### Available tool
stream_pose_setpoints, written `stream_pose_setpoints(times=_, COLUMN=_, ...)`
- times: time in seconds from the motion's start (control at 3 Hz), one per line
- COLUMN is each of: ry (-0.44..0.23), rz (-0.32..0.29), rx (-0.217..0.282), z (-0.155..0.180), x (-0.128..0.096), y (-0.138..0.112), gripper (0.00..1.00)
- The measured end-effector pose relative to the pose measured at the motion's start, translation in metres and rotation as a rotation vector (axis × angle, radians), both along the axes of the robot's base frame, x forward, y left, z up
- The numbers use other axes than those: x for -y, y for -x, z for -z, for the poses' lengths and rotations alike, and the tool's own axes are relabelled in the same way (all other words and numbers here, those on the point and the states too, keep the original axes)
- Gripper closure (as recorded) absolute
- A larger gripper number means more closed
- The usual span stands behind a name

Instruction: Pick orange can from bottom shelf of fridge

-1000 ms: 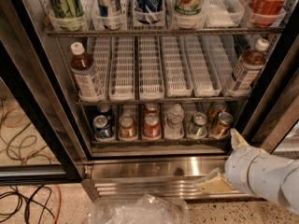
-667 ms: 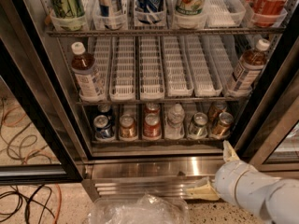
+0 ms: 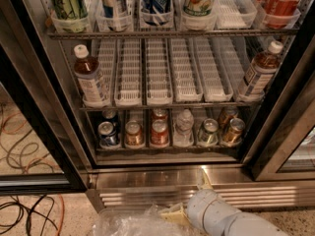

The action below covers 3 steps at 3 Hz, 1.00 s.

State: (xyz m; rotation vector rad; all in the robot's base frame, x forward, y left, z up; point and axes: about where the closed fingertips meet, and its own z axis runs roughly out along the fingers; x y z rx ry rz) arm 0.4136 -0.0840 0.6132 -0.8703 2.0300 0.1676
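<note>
The fridge (image 3: 49, 132) stands open, with its black frame around the racks. On the bottom shelf (image 3: 167, 149) a row of short cans stands in white lanes. The orange can (image 3: 233, 131) is at the far right of that row, upright, with another like it behind. A red can (image 3: 159, 132) and a blue can (image 3: 108, 133) stand further left. My gripper (image 3: 188, 194) is low in front of the steel base, below and left of the orange can and well clear of it. Its two cream fingers are spread apart and hold nothing.
A small clear bottle (image 3: 184, 127) and a silver-green can (image 3: 208, 132) stand between the red and orange cans. Tea bottles (image 3: 92, 80) stand on the middle rack at both ends. Crumpled clear plastic (image 3: 133, 222) lies on the floor. Cables (image 3: 24, 215) lie at left. The glass door frame (image 3: 285, 127) is at right.
My arm has swung left and lower along the steel base, from the right edge to the bottom middle. The cans have not moved.
</note>
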Motion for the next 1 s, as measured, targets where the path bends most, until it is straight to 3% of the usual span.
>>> stream_pose_setpoints(times=0.33, ry=0.01, rz=0.059, rx=0.04, z=-0.0008, x=0.0116, y=-0.0137, gripper=0.0)
stream_pose_setpoints(times=0.67, ry=0.01, rz=0.059, rx=0.041, z=-0.0012, x=0.0117, y=-0.0137, gripper=0.0)
stream_pose_setpoints(times=1.0, ry=-0.035, rz=0.1, rx=0.078, z=0.0013, x=0.0165, y=-0.0199, gripper=0.0)
